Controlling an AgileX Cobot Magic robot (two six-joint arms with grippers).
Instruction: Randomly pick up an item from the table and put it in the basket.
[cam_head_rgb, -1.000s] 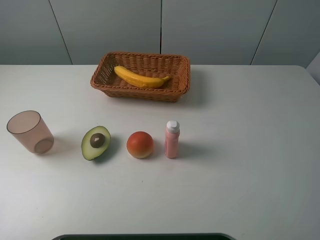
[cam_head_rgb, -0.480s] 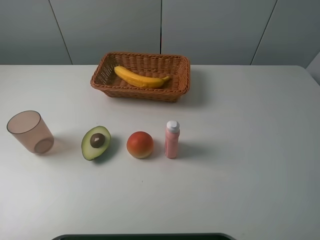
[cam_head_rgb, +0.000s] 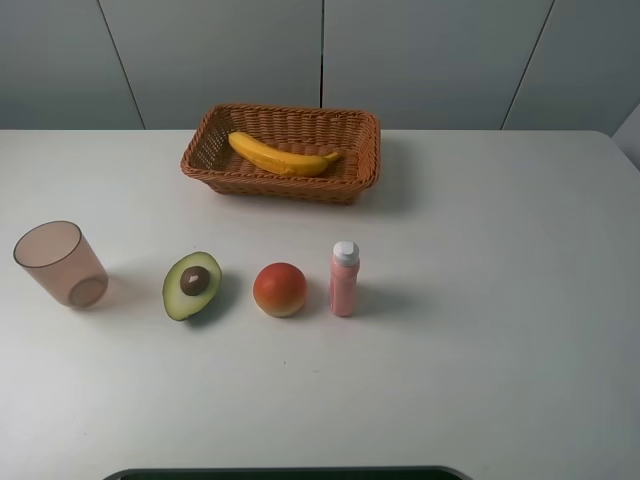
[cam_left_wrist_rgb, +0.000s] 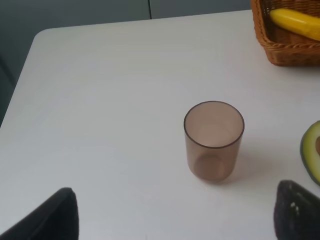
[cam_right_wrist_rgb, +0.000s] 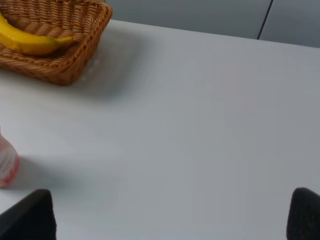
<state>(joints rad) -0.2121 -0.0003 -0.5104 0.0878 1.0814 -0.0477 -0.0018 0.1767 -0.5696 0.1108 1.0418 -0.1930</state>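
Note:
The yellow banana (cam_head_rgb: 281, 155) lies inside the brown wicker basket (cam_head_rgb: 362, 150) at the back middle of the white table (cam_head_rgb: 500, 300). It also shows in the left wrist view (cam_left_wrist_rgb: 295, 22) and the right wrist view (cam_right_wrist_rgb: 30, 41), each time in the basket (cam_left_wrist_rgb: 280, 50) (cam_right_wrist_rgb: 75, 65). Neither arm shows in the exterior view. My left gripper (cam_left_wrist_rgb: 175, 220) is open and empty, its dark fingertips (cam_left_wrist_rgb: 55, 215) wide apart near the cup. My right gripper (cam_right_wrist_rgb: 167, 220) is open and empty over bare table, right of the bottle.
A translucent pinkish cup (cam_head_rgb: 60, 263) stands at the left. A halved avocado (cam_head_rgb: 191, 285), a red-orange round fruit (cam_head_rgb: 280, 289) and a pink bottle with white cap (cam_head_rgb: 344, 279) stand in a row in the middle. The cup (cam_left_wrist_rgb: 213, 141) is in front of the left gripper.

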